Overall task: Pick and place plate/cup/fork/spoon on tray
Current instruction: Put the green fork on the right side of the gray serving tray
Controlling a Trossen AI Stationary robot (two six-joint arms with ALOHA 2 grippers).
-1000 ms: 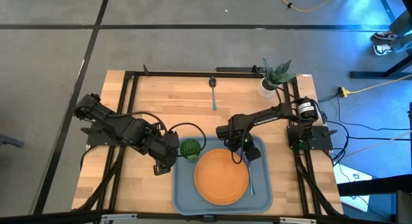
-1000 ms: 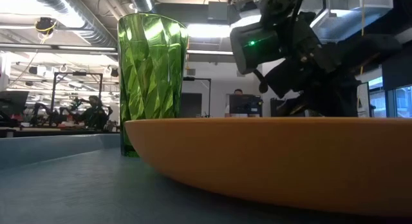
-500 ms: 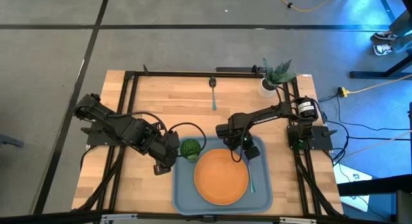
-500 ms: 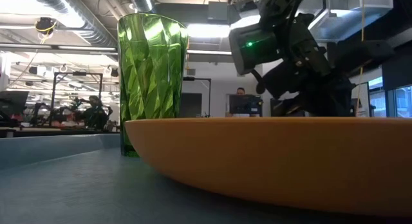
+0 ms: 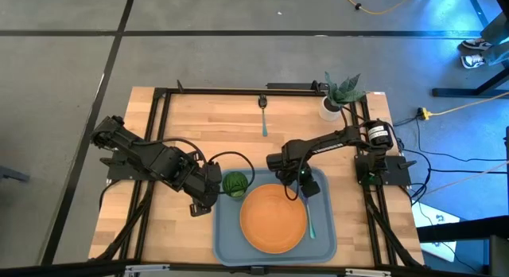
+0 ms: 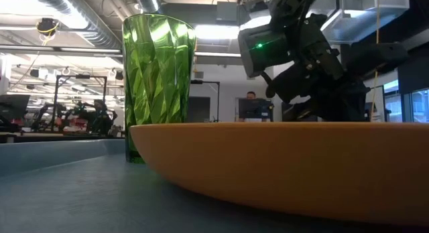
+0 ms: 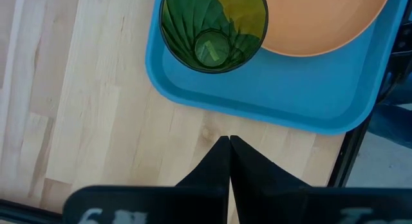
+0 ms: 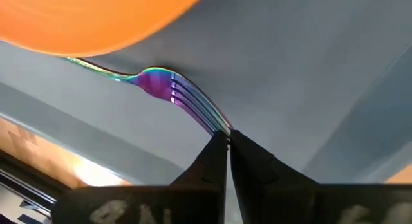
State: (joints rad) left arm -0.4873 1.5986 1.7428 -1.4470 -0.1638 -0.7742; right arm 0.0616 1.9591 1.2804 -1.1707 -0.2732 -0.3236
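Observation:
The grey-blue tray (image 5: pixel 227 233) lies at the table's near middle. The orange plate (image 5: pixel 273 217) rests flat on it. The green cup (image 5: pixel 234 184) stands upright in the tray's far-left corner. The fork (image 5: pixel 309 220) lies on the tray right of the plate, its purple head (image 8: pixel 161 82) toward the far edge. The spoon (image 5: pixel 263 116) lies on the wood near the far edge. My right gripper (image 5: pixel 302 184) is over the tray's far-right part, shut at the fork's tines. My left gripper (image 5: pixel 211 189) is shut and empty over the wood just left of the tray. My right gripper pinches the free ends of the fork's tines (image 8: pixel 215 121) between its two fingertips. The fingers come from above, slanting, roughly in line with the fork. The fork's teal handle (image 5: pixel 311 225) lies on the tray beside the plate, and the head curves up toward the fingers.
A potted plant (image 5: pixel 340 94) stands at the table's far-right corner. A black metal frame (image 5: pixel 238 91) runs along the table's edges. Bare wood lies between the spoon and the tray.
My right gripper has tipped a little in the low view. The fork, plate and cup stay where they were.

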